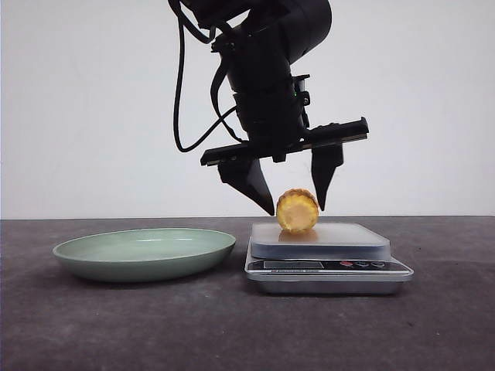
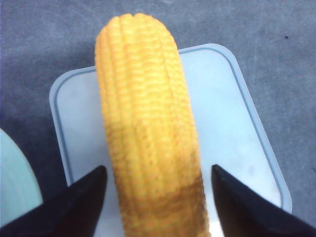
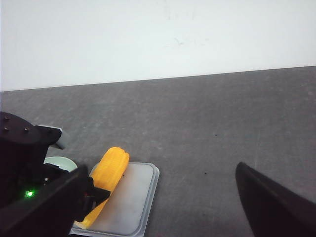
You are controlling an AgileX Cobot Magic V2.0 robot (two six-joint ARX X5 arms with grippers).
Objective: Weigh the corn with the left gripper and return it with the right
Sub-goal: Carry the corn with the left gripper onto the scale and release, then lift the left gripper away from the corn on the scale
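My left claw [image 1: 295, 202] is hanging centre frame in the front view, fingers apart, straddling the corn cob [image 1: 298, 211] without touching it; the left wrist view is showing clear gaps on both sides of the cob. The corn cob is lying on its side on the platform of the kitchen scale [image 1: 328, 267], right of centre in the front view, with its pale cut end facing the camera. Its long axis is therefore running front to back, straight between my left fingers [image 2: 79, 205].

The green plate [image 1: 144, 253] is sitting lower left in the front view, just beside the scale, on the dark worktop [image 1: 232, 325].

My right claw [image 3: 163, 207] is showing only at the lower edge of its own wrist view, fingers wide apart, holding nothing. From there the cob is lying lower left, well apart, seen at a slant. I judge the weighing to be under way and the right-arm return not yet begun.
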